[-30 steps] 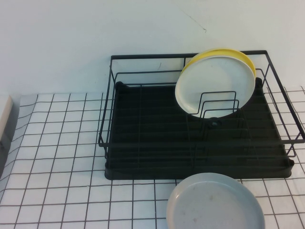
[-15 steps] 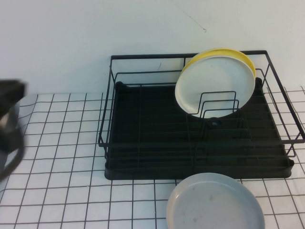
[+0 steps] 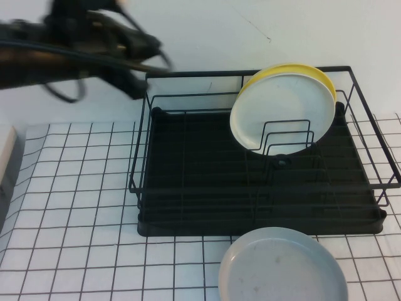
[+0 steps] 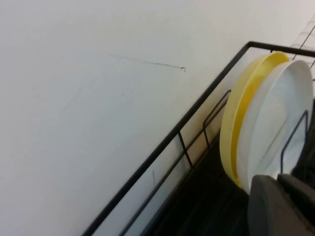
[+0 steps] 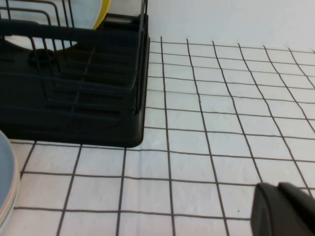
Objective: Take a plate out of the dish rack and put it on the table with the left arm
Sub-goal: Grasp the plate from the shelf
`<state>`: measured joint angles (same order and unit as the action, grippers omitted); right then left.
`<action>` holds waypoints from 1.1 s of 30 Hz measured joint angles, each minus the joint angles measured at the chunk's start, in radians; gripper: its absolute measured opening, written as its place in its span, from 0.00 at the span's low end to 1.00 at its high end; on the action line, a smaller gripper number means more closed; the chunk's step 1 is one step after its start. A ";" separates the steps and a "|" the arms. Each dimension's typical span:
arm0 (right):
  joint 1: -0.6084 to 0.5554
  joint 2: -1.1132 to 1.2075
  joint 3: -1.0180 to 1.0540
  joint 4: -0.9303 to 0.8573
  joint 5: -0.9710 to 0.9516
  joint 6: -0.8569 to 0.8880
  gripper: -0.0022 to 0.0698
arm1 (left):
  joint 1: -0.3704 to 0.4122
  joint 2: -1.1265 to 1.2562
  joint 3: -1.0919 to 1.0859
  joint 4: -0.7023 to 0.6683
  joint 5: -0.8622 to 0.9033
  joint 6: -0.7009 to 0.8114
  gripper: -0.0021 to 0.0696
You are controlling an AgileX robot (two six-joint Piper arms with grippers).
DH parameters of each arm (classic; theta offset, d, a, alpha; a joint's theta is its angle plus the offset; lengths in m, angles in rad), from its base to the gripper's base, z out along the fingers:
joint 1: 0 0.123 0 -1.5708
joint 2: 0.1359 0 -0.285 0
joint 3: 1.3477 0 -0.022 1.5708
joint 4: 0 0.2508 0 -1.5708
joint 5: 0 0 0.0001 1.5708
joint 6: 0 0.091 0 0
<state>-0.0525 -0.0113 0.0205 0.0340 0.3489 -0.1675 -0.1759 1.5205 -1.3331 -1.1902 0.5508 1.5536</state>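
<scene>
The grey plate (image 3: 283,266) lies flat on the bench (image 3: 81,207) at the near edge, just in front of the rack (image 3: 188,188). The white plate (image 3: 282,113) stands upright in the dividers at the rack's far right, and the yellow plate (image 3: 313,73) stands right behind it, touching.

The left arm (image 3: 37,56) reaches in from the left, blurred, above the rack's far left corner. Its left pincer (image 3: 160,59) is clenched and empty, well apart from the white plate, which is to its right.

The left wrist view shows the two plates edge on, white plate (image 4: 280,123) in front of yellow plate (image 4: 236,123), below the rack's top wire (image 4: 167,140). The right wrist view shows the right pincer (image 5: 285,209) low over the bench (image 5: 206,123) beside the rack's corner (image 5: 98,98); it is clenched and empty.

The bench is white with black grid lines. A plain white wall (image 3: 207,31) stands behind.
</scene>
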 joint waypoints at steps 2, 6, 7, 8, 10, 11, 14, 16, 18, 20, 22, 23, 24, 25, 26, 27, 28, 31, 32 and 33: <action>0.000 0.000 0.000 0.000 0.000 0.000 0.03 | -0.073 0.070 -0.042 0.027 -0.084 0.002 0.02; 0.000 0.000 0.000 0.000 0.000 0.000 0.03 | -0.176 0.176 -0.095 0.037 -0.176 0.079 0.09; 0.000 0.000 0.000 0.000 0.000 0.000 0.03 | -0.197 0.204 -0.106 0.037 -0.186 0.111 0.13; 0.000 0.000 0.000 0.000 0.000 0.000 0.03 | -0.214 0.232 -0.113 0.037 -0.188 0.134 0.18; 0.000 0.000 0.000 0.000 0.000 0.000 0.03 | -0.250 0.283 -0.130 0.039 -0.222 0.171 0.33; 0.000 0.000 0.000 0.000 0.000 0.000 0.03 | -0.264 0.307 -0.141 0.039 -0.249 0.185 0.41; 0.000 0.000 0.000 0.000 0.000 0.000 0.03 | -0.290 0.368 -0.165 0.039 -0.349 0.199 0.62; 0.000 0.000 0.000 0.000 0.000 0.000 0.03 | -0.298 0.403 -0.186 0.029 -0.387 0.212 0.67; 0.000 0.000 0.000 0.000 0.000 0.000 0.03 | -0.300 0.438 -0.209 0.023 -0.394 0.216 0.70; 0.000 0.000 0.000 0.000 0.000 0.000 0.03 | -0.305 0.470 -0.237 0.016 -0.394 0.218 0.70; 0.000 0.000 0.000 0.000 0.000 0.000 0.03 | -0.314 0.498 -0.264 0.014 -0.404 0.218 0.70; 0.000 0.000 0.000 0.000 0.000 0.000 0.03 | -0.319 0.513 -0.277 0.012 -0.415 0.218 0.69; 0.000 0.000 0.000 0.000 0.000 0.000 0.03 | -0.320 0.528 -0.288 0.012 -0.423 0.218 0.68; 0.000 0.000 0.000 0.000 0.000 0.000 0.03 | -0.323 0.539 -0.298 0.006 -0.426 0.218 0.67; 0.000 0.000 0.000 0.000 0.000 0.000 0.03 | -0.324 0.552 -0.308 0.002 -0.429 0.218 0.66; 0.000 0.000 0.000 0.000 0.000 0.000 0.03 | -0.324 0.563 -0.316 -0.001 -0.432 0.218 0.64; 0.000 0.000 0.000 0.000 0.000 0.000 0.03 | -0.324 0.571 -0.322 0.000 -0.437 0.220 0.63; 0.000 0.000 0.000 0.000 0.000 0.000 0.03 | -0.324 0.590 -0.338 -0.002 -0.446 0.223 0.57; 0.000 0.000 0.000 0.000 0.000 0.000 0.03 | -0.324 0.593 -0.340 -0.002 -0.451 0.233 0.53; 0.000 0.000 0.000 0.000 0.000 0.000 0.03 | -0.324 0.596 -0.342 -0.002 -0.453 0.242 0.48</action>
<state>-0.0525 -0.0113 0.0205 0.0340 0.3489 -0.1675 -0.5002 2.1160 -1.6753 -1.1925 0.0979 1.7961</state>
